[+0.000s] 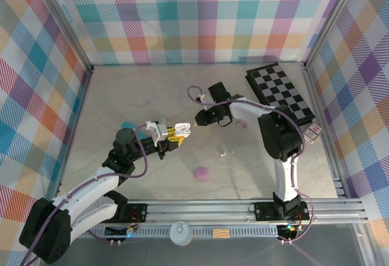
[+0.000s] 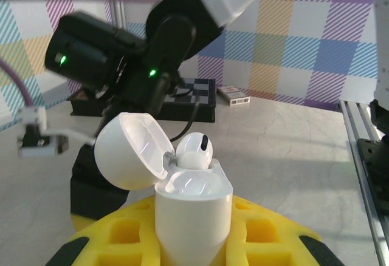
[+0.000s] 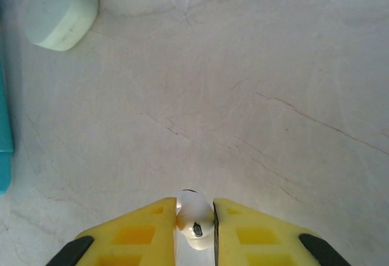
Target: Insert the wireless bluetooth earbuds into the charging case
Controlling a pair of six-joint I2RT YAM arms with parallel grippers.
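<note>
Two arms meet over a marble-look table [image 1: 121,96], w/ a checkered board [image 1: 281,93] lying at its far right. The R arm [image 1: 281,138] rises from the near rail on the board's near side and bends left past it. The L arm [image 1: 91,193] reaches in from well left of the board.

The L gripper [image 1: 175,135], mid-table and well left of the board, is clenched on a white case [image 2: 193,214]. Its yellow fingers [image 2: 121,242] sit either side of the case body. The case is upright, w/ its lid [image 2: 130,150] hinged open to the left in the L wrist view.

The R gripper [image 1: 200,118] hangs between case and board, just beside the case. It is clamped on a white bud [image 3: 194,214], pinched between yellow fingertips [image 3: 152,220] above bare table.

A purple case [image 1: 201,173] lies shut on the table, left of the board and nearer the arm bases. A small card box [image 1: 313,133] sits by the board's near right corner. A pale lilac item [image 1: 241,123] lies just off the board's near left edge, partly under the R arm, too small to identify. Tiny loose buds [image 1: 222,150] lie between purple case and board. A seated bud [image 2: 196,150], also white, stands in the held case, head above the rim.
</note>
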